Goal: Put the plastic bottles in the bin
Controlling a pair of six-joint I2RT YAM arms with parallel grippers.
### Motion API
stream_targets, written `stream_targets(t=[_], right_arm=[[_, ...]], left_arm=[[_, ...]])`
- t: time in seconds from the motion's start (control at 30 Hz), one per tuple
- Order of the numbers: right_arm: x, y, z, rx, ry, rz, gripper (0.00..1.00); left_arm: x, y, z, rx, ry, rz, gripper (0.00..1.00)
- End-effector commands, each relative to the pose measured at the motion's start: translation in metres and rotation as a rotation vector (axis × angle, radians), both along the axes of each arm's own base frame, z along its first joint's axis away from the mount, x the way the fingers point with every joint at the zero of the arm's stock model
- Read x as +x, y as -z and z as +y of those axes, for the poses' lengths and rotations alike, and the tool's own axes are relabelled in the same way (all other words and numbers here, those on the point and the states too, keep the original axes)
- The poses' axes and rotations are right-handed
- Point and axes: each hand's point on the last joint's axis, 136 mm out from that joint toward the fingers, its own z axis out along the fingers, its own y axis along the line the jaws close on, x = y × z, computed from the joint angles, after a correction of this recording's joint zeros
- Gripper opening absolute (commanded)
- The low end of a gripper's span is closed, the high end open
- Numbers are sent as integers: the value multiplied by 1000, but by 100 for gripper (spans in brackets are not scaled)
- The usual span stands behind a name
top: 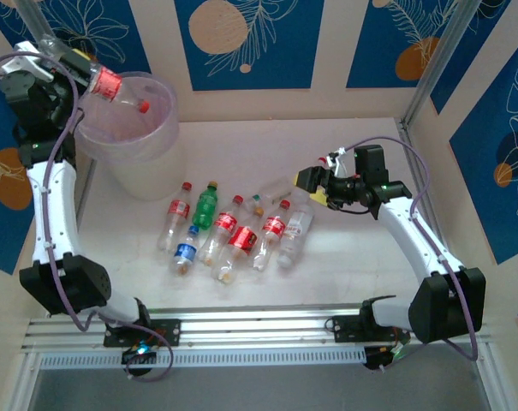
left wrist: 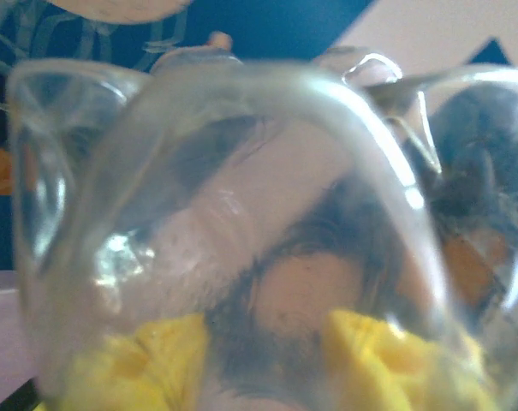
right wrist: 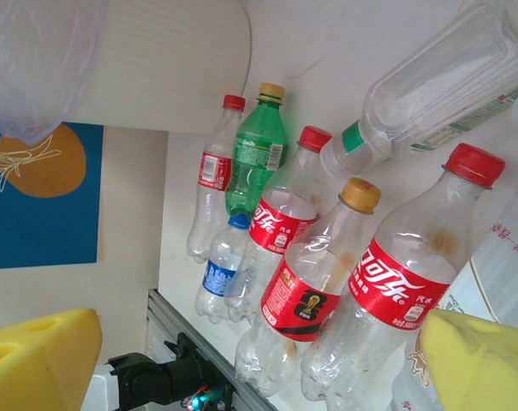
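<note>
Table: A white table (top: 344, 257) carried eight or so bottles (top: 233, 231), which lay on their sides in a loose row near its middle, caps pointing away from the arm bases.
Row: Most were clear with red labels. One was a green bottle (top: 207, 204), one a blue-labelled bottle (top: 186, 253), and a plain bottle (top: 297, 227) closed the right end.
Right claw: The right claw (top: 314, 181) hung just past the row's right end. Its jaws were spread wide and its yellow pads (right wrist: 36, 355) held nothing, with the bottles lying below them.
Bin: The pale bin (top: 139, 171) stood at the far left corner, close beside the row's left end.
Left claw: The left claw (top: 86, 70) was raised over the bin's rim. It was clamped tight on the base end of a held bottle (top: 113, 86), red-labelled, whose cap tilted down over the bin's mouth. In the wrist view the clear base sat between the fingertips (left wrist: 164, 360).
Handling: The bottles looked empty, so probably light and thin-walled. They would likely dent under a hard squeeze and, being smooth and round, roll or slip when nudged.
Hold: The best grip appeared to be across the body at the label band, square to the bottle's length.
</note>
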Motion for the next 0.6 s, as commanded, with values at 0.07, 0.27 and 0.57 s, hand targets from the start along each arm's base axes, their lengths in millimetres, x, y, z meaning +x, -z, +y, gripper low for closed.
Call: stream_targets(t=[0.07, 0.27, 0.57], right_arm=[[-9, 8, -5, -21, 15, 38, 96], [-8, 15, -9, -41, 33, 62, 96], [-10, 25, -12, -72, 51, 82, 96]], left_arm=[[8, 27, 24, 197, -109, 133, 0], [30, 80, 17, 338, -40, 288, 0], [52, 138, -7, 464, 89, 418, 0]])
